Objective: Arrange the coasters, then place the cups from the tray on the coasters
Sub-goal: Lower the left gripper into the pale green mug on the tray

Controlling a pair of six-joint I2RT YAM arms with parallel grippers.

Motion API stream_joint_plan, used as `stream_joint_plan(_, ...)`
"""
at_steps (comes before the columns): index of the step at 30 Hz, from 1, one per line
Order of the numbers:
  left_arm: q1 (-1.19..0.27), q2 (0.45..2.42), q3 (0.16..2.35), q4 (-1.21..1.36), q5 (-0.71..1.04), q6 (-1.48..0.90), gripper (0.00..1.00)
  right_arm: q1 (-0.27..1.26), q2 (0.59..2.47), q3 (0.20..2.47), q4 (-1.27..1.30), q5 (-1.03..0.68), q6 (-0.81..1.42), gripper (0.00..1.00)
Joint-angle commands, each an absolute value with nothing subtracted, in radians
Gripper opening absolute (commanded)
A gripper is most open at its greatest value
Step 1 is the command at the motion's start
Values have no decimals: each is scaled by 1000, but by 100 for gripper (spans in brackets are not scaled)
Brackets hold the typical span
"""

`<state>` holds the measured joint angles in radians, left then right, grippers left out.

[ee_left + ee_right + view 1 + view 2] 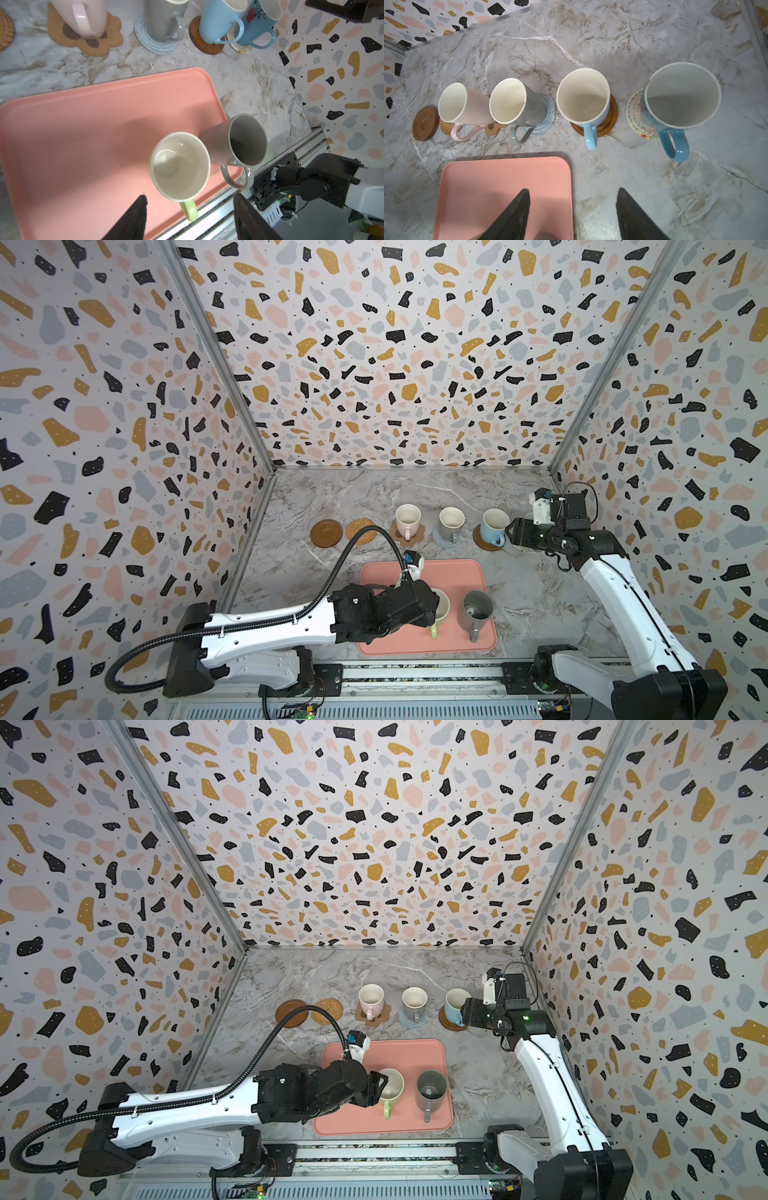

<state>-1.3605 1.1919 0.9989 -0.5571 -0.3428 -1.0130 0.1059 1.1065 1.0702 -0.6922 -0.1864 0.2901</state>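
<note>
Marble tabletop (332, 497) is boxed in by terrazzo walls (124, 406) on three sides and a metal rail (415, 672) along the front. Across its middle runs a row of coasters. A bare brown disc (326, 533) and a bare rattan round (360, 531) lie at the left. Next come a pink mug (408, 520) on the paw mat (417, 538), a grey mug (451, 522) on the crochet round (438, 538) and a blue mug (494, 526) on a second brown disc (482, 543). Last, hidden under the right arm in both top views, a flowered mug (681, 97) stands on the woven round (635, 112). Every handle points toward the rail. The left arm's cable (333, 572) arches over the rattan round in both top views. Open marble separates the row from the pink tray (453, 572), whose near edge lies close to the rail; the left arm hangs over its left half. On the right half stand the green mug (440, 608), cream inside, and just beside it the taller dark mug (476, 610), near the tray's right rim. The left gripper (190, 197) sits at the green mug's left side, fingers spread and grasping nothing that shows. The right gripper (573, 190) hangs by the right end of the row, near the right wall, fingers spread and empty.
</note>
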Motion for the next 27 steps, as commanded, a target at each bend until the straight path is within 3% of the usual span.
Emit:
stream_joint_plan(1,-1411,1195,987,-561,-353,-1103,67,115,1097,1085,-677,-192,291,68)
stream_joint_plan(11,-1509,1281,936,-515,-269,-1194,64,117,1091,1068,-663,-195,296,68)
stream_joint_plan(27,-1440,1401,911,-456,-240,-1162,52,118,1079,1054,-668,-193,299,68)
